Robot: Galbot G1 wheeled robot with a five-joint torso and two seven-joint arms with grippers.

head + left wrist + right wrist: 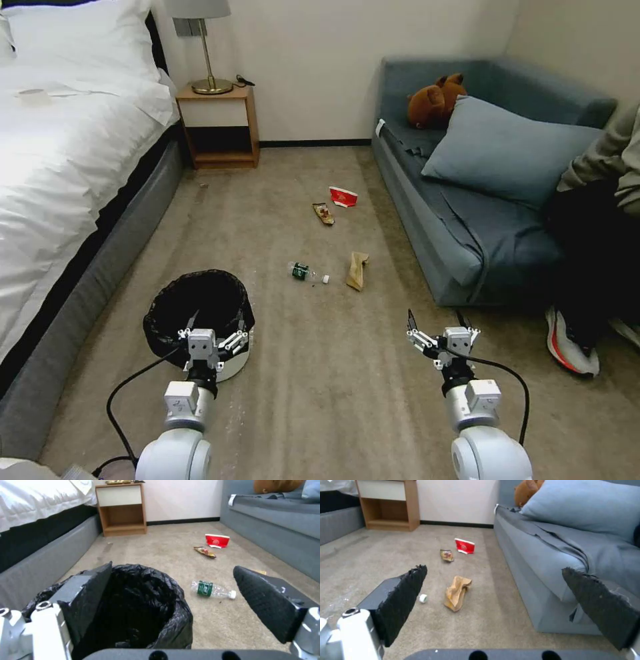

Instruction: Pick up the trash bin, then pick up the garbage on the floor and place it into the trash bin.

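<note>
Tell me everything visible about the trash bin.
The trash bin is low and round, with a white wall and a crinkly black plastic bag folded over its rim. It stands upright on the carpet beside the bed, and looks empty. The left gripper, open, sits at its near rim; contact cannot be told.

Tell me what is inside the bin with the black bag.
The small round white bin shows just its crinkly black plastic liner, no litter visible. The left gripper, jaws open, hides part of the near rim; the bottom is too dark to check.
</note>
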